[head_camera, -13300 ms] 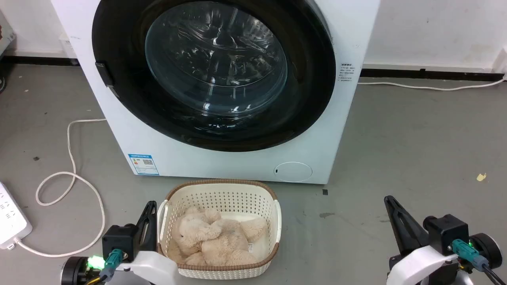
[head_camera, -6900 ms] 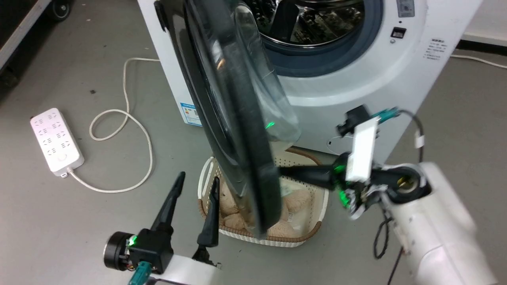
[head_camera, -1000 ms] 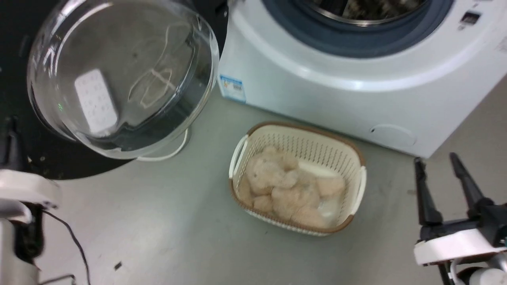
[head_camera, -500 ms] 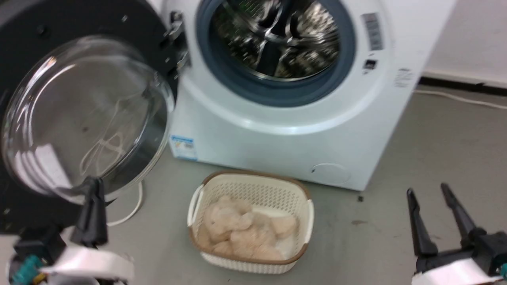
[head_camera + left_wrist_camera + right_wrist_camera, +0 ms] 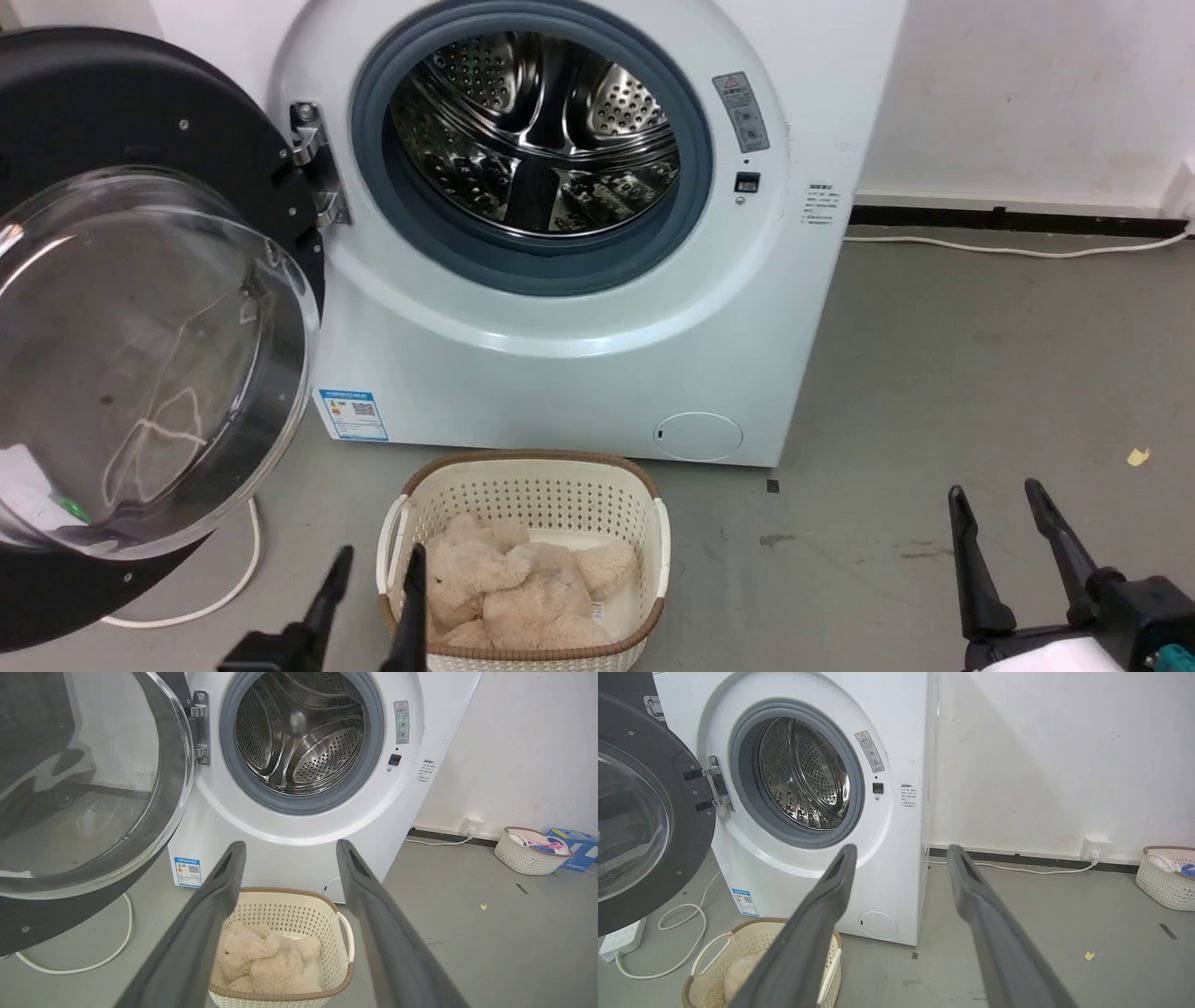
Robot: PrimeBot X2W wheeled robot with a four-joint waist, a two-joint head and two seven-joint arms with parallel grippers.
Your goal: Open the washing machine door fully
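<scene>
a: where does the washing machine (image 5: pixel 579 373) stand in the job?
b: its door (image 5: pixel 149 355) hangs wide on the hinge (image 5: pixel 313 168), on the robot's left of the opening, glass bowl facing out, drum (image 5: pixel 541 140) bare. the opening step looks finished.
a: and the basket (image 5: pixel 523 485)?
b: on the floor in front. the left gripper (image 5: pixel 381 560) and right gripper (image 5: pixel 992 490) both hover low, fingers spread, holding nothing.
a: next move?
b: likely closing both grippers.

The head camera looks down at the washing machine (image 5: pixel 560 392). Both wrist cameras face it from lower down; all three share its drum (image 5: pixel 532 140) and door (image 5: pixel 140 103).
</scene>
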